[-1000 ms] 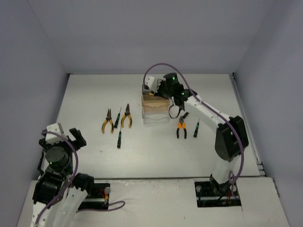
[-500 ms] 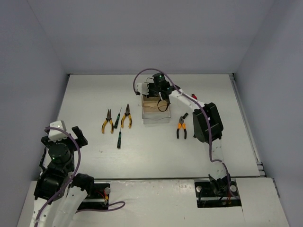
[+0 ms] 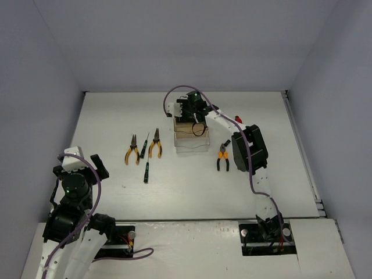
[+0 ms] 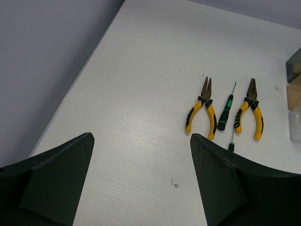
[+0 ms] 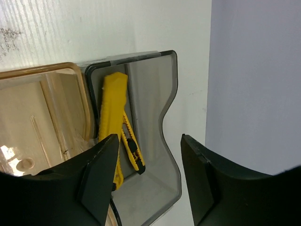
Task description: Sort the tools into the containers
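1. the right gripper (image 5: 149, 139) hangs over the grey bin (image 5: 160, 89) at the far end of the row. its jaws stand apart with nothing between them.
2. the yellow utility knives (image 5: 114, 106) lie inside the grey bin, one leaning on its left wall. this part of the sort looks done.
3. the amber bin (image 5: 42, 99) next to it appears to hold no tool. the clear bin (image 3: 190, 145) at the near end is too small in the top view to judge.
4. the left gripper (image 4: 141, 137) is near its base at the near left, well apart from everything. its claw is wide open and empty.
5. still loose on the table (image 3: 104, 116), left of the bins: the left yellow pliers (image 4: 202, 113) and the right yellow pliers (image 4: 251, 115). a screwdriver (image 4: 225, 113) lies between them, and a second screwdriver (image 3: 146, 171) lies just nearer.
6. right of the bins lie the orange-handled pliers (image 3: 222, 158), just beside the right arm. a small red thing (image 3: 237, 118) farther back may be the cutter, but it is too small to tell.
7. judgement: the task is early. only the knives are binned, and the pliers and screwdrivers are not yet sorted.
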Robot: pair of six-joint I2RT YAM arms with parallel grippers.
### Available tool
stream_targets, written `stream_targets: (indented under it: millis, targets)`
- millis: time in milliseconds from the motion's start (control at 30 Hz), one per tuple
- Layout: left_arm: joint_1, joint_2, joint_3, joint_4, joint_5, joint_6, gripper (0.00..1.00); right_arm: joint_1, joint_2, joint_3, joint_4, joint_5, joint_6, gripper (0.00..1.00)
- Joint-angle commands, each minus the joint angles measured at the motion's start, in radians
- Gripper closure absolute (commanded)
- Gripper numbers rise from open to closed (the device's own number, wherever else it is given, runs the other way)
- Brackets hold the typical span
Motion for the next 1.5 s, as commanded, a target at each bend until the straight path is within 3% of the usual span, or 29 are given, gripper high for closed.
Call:
stream_targets:
  millis: [0, 133, 267, 533, 800, 1133, 1467]
  targets:
    - [-0.002, 0.017, 0.012, 0.059, 0.001, 0.011, 0.20, -0.010, -0.112, 0.053, 0.040, 0.028, 0.088, 0.47]
    - [-0.002, 0.000, 0.014, 0.059, 0.005, 0.009, 0.19, -0.053, -0.209, 0.056, 0.042, 0.077, 0.359, 0.47]
    - [-0.002, -0.025, 0.013, 0.057, 0.006, 0.009, 0.19, -0.129, -0.329, 0.000, 0.044, 0.172, 0.624, 0.39]
    - [-0.003, -0.082, 0.013, 0.056, 0.012, 0.006, 0.19, -0.305, -0.553, -0.341, 0.042, 0.351, 1.137, 0.24]
    - [-0.003, -0.106, 0.012, 0.053, 0.020, 0.006, 0.19, -0.405, -0.522, -0.489, 0.042, 0.272, 1.243, 0.23]
    - [-0.006, -0.107, 0.012, 0.046, 0.030, 0.005, 0.20, -0.445, -0.330, -0.418, 0.041, 0.164, 1.273, 0.31]
    - [-0.008, -0.101, 0.012, 0.048, 0.037, 0.005, 0.19, -0.445, -0.217, -0.369, 0.042, 0.163, 1.267, 0.37]
